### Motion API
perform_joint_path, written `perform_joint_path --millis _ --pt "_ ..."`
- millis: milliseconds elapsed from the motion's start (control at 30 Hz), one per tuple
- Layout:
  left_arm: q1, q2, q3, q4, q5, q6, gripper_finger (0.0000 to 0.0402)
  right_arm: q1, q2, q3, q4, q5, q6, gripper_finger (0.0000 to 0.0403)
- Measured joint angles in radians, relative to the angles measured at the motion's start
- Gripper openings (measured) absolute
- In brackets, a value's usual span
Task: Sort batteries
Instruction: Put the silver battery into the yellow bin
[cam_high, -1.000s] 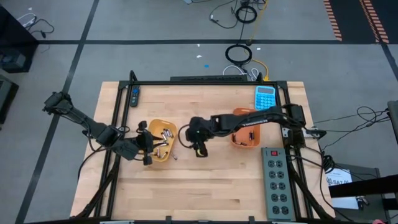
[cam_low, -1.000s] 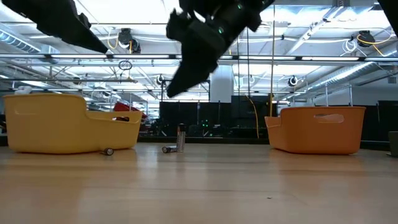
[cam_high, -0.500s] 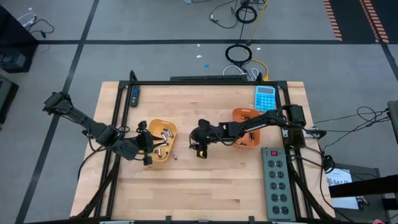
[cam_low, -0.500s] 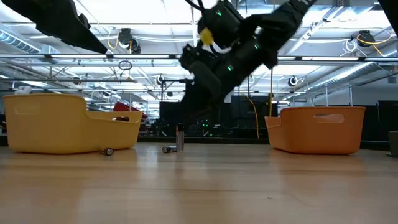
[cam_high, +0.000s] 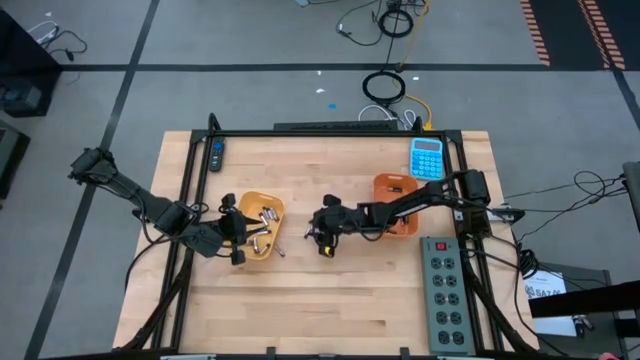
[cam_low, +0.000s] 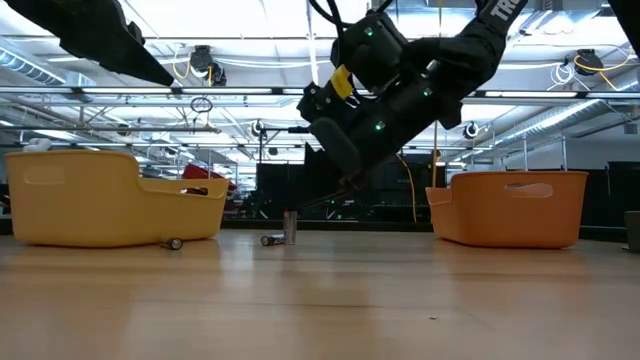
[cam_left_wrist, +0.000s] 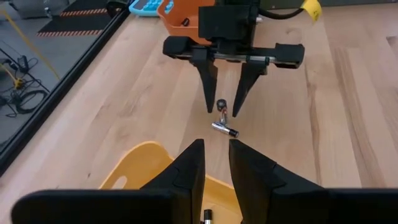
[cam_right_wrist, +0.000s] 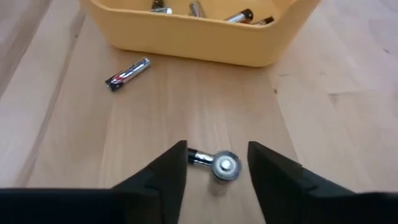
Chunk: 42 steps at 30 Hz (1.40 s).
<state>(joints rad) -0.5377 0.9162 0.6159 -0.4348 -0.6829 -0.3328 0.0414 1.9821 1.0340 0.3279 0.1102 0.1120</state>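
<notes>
A yellow tray (cam_high: 258, 225) holds several silvery batteries (cam_right_wrist: 196, 10). An orange tray (cam_high: 395, 205) stands to its right. Between the trays one battery (cam_left_wrist: 221, 106) stands upright on its end, and a second battery (cam_left_wrist: 224, 129) lies on the wood against its foot. A third battery (cam_right_wrist: 127, 73) lies nearer the yellow tray. My right gripper (cam_left_wrist: 222, 99) is open, slanting down, with one finger on each side of the upright battery and clear of it. My left gripper (cam_left_wrist: 216, 163) is open by a narrow gap and empty, over the yellow tray's left rim.
A grey power strip (cam_high: 445, 290) lies at the table's right front. A blue calculator (cam_high: 426, 157) lies at the far right, behind the orange tray. A small dark remote (cam_high: 217, 155) lies at the far left. Bare wood spreads across the near half of the table.
My right gripper has come down toward the table and tipped lower over the loose batteries between the trays. Its open fingers now stand around the upright battery. The batteries have kept their places.
</notes>
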Motion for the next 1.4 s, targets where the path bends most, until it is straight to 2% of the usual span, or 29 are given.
perform_joint_path --millis 233,267,400,533,667,867,1133,1400 --pt "0.0 0.0 0.0 0.0 -0.002 0.002 0.0083 0.0 0.0 0.0 -0.009 -0.038 -0.015 0.0032" --pt "0.0 0.0 0.0 0.0 -0.002 0.001 0.0083 0.0 0.0 0.0 -0.011 -0.038 -0.017 0.0028" --pt "0.0 0.003 0.0 0.001 -0.002 0.006 0.0084 0.0 0.0 0.001 -0.003 -0.037 -0.007 0.0028" --pt "0.002 0.034 0.0 0.008 -0.037 0.073 0.0096 0.004 -0.038 0.0 0.027 -0.035 -0.031 0.0028" --pt "0.022 0.084 -0.001 0.041 -0.078 0.138 0.0132 0.021 -0.09 0.004 0.204 -0.009 -0.082 0.0028" --pt "0.061 0.17 -0.001 0.21 -0.103 0.245 0.0181 0.026 -0.105 0.004 0.388 0.003 -0.138 0.0028" --pt "0.142 0.254 -0.001 0.37 -0.018 0.271 0.0218 0.027 -0.105 0.004 0.418 0.022 -0.177 0.0028" --pt "0.222 0.302 -0.001 0.524 0.098 0.316 0.0219 0.03 -0.105 0.004 0.439 0.003 -0.18 0.0028"
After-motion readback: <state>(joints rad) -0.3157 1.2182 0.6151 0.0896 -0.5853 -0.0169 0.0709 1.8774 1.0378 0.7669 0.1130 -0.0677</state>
